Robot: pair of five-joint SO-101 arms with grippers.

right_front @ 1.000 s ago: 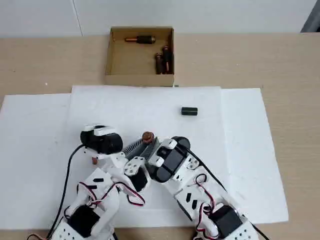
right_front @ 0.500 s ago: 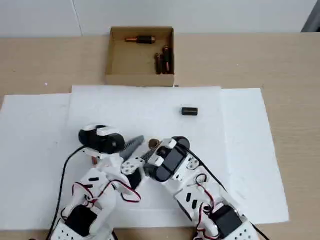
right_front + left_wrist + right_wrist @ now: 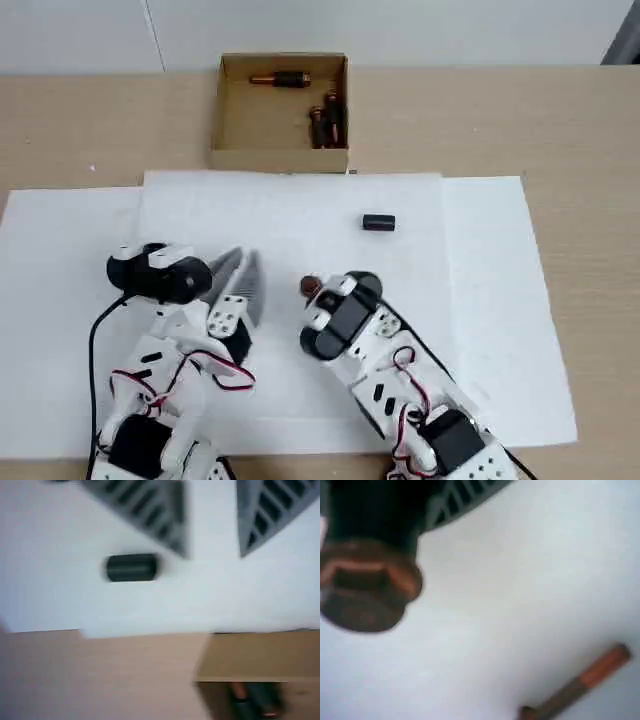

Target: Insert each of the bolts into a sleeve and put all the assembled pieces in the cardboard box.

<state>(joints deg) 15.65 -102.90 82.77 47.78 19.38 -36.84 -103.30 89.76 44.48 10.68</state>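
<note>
My right gripper (image 3: 316, 291) is shut on a copper-headed bolt (image 3: 309, 286) near the middle of the white sheet. In the right wrist view the bolt's head (image 3: 367, 587) has a dark sleeve (image 3: 370, 510) on the shank above it. My left gripper (image 3: 238, 270) stands open and holds nothing, a little to the left of the right one. A loose black sleeve (image 3: 378, 222) lies farther back on the sheet; the left wrist view shows this sleeve (image 3: 131, 567) beyond the left gripper (image 3: 210, 520). A second bolt (image 3: 580, 685) lies on the sheet. The cardboard box (image 3: 229, 110) at the back holds several assembled pieces (image 3: 327, 120).
White paper sheets (image 3: 480, 300) cover the table's near half; bare wooden table (image 3: 500, 110) surrounds the box. Both arms' bodies and cables crowd the front edge. The left wrist view shows the box wall (image 3: 260, 655) beyond the sheet's edge.
My left gripper has pulled away to the left from the right gripper and opened. The right gripper has kept its place with the bolt in it.
</note>
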